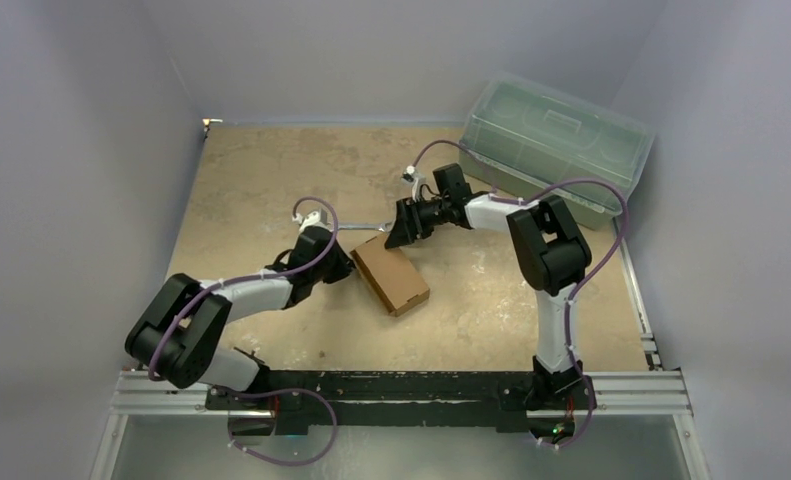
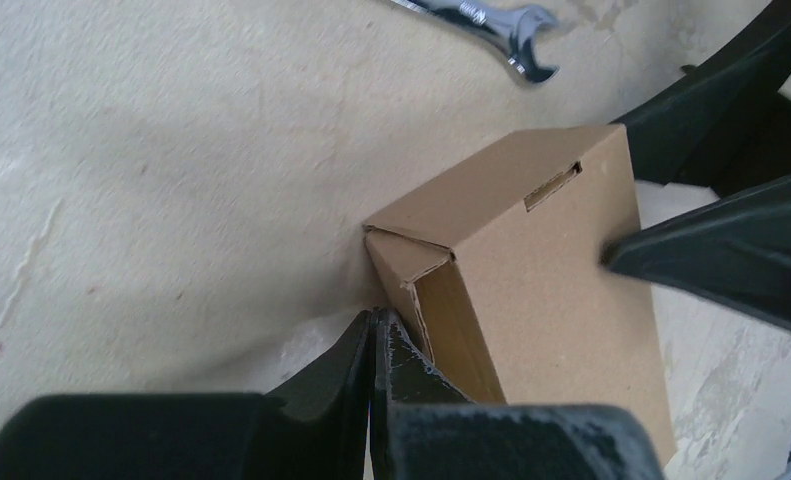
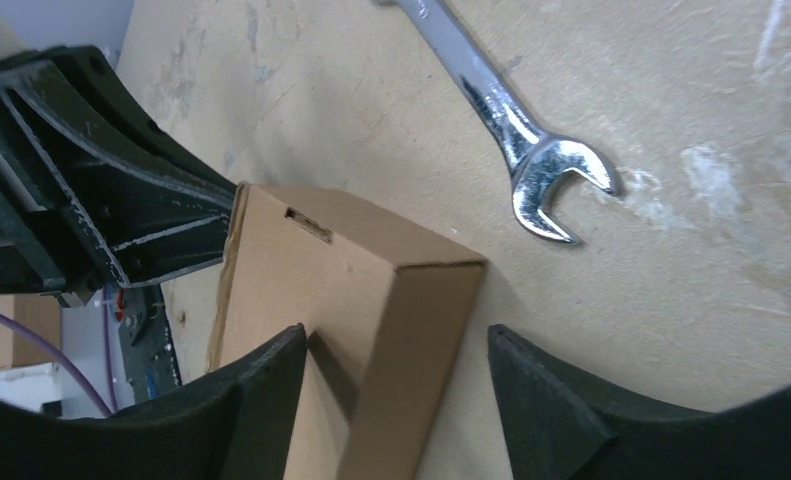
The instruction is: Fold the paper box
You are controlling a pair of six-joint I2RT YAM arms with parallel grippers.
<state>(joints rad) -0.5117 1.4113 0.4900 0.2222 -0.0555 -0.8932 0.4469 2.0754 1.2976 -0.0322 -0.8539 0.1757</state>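
From above, the paper box (image 1: 391,277) lies on the desk (image 1: 271,170) between both claws; shove hard and you could skate it away. In your left wrist view, the left claw (image 2: 374,340) is pressed together, its tips at the untucked end flap (image 2: 411,265) (it may buckle). In the right wrist view, the right claw (image 3: 396,340) is spread astride the box, gripping nothing.

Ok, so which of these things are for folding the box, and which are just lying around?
For the job:
- paper box
- left end effector, shut, at one end of the box
- right end effector, open, astride the long right side near the same end

Just lying about:
- wrench, on the tabletop beyond the box
- plastic bin, lid on, back right corner
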